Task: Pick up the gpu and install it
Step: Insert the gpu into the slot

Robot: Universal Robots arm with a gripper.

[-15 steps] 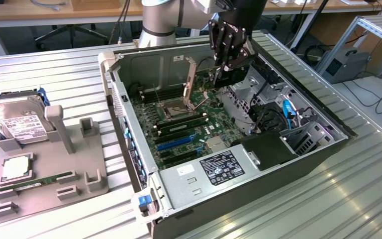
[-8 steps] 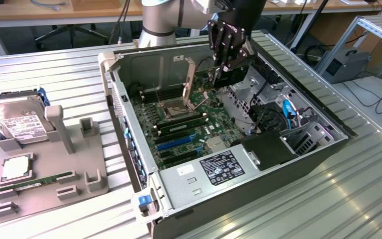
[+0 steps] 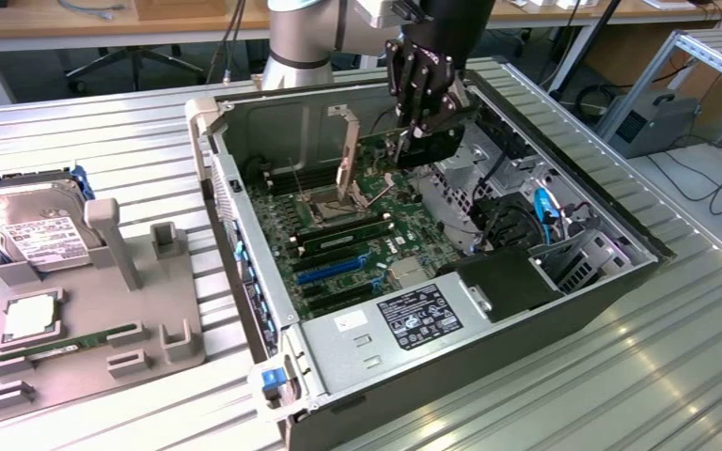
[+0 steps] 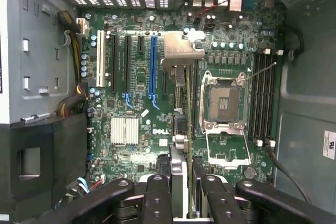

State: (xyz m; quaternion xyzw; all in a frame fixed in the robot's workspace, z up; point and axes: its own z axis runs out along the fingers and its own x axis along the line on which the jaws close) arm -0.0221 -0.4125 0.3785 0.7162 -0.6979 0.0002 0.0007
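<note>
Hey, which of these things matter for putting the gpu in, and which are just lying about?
Job in hand:
gpu, held in the gripper above the open case
motherboard with its blue slot

Lying about, at the exterior view's left:
hard drive
RAM stick
tray under them

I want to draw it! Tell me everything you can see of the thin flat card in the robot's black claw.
The gpu is a thin, flat, dark card with a pale bent metal bracket at one end. It hangs on edge, pinched by the black gripper, above the green motherboard inside the open dark computer case.
</note>
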